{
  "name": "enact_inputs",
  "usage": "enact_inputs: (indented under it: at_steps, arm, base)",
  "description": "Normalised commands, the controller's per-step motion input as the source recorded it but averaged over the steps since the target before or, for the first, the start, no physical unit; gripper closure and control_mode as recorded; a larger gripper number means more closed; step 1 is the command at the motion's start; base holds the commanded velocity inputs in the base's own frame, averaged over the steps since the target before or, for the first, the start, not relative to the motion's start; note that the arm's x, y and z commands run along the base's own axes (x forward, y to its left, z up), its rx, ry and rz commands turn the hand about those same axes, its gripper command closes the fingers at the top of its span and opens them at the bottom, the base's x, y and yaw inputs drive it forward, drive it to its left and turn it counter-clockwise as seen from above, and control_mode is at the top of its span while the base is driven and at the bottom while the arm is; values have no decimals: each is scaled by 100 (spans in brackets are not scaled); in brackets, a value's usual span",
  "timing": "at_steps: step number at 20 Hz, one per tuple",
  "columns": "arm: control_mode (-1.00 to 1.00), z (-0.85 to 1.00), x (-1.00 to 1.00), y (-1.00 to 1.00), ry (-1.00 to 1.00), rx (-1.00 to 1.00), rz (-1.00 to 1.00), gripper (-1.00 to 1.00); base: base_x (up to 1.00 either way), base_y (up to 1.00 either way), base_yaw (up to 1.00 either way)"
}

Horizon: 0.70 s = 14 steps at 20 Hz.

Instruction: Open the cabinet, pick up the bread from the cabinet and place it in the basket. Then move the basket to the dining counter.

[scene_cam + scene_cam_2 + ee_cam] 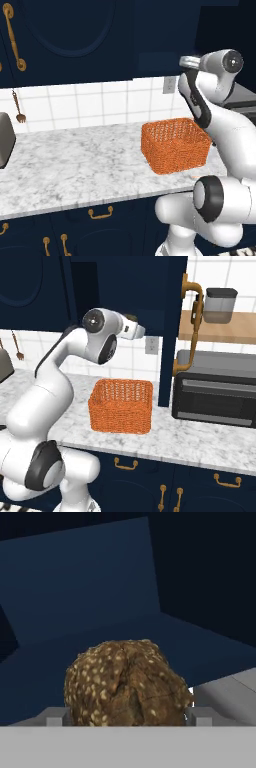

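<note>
Dark navy cabinet (100, 587) interior, gripper (126, 716) spread wide around the bread (127, 682), grip unconfirmed.

Marble worktop (75, 165): orange basket (174, 144) and dark oven (215, 388). Navy cabinet (75, 637) floor: carried seeded bread (127, 684).

The bread (127, 684) sits between the hand's (125, 717) spread fingertips, open navy shelf behind it.
</note>
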Motion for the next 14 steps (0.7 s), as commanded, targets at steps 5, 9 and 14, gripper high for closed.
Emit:
enact_inputs:
  at_steps: [5, 9, 14]
  arm:
    - [-100, 6, -100, 36, 21, 0, 0, 100]
    - [-100, 0, -87, 9, 45, 0, 0, 100]
    - [-100, -38, -40, 3, 47, 0, 0, 100]
  base:
    - [0, 0, 0]
    - [0, 0, 0]
    - [0, 0, 0]
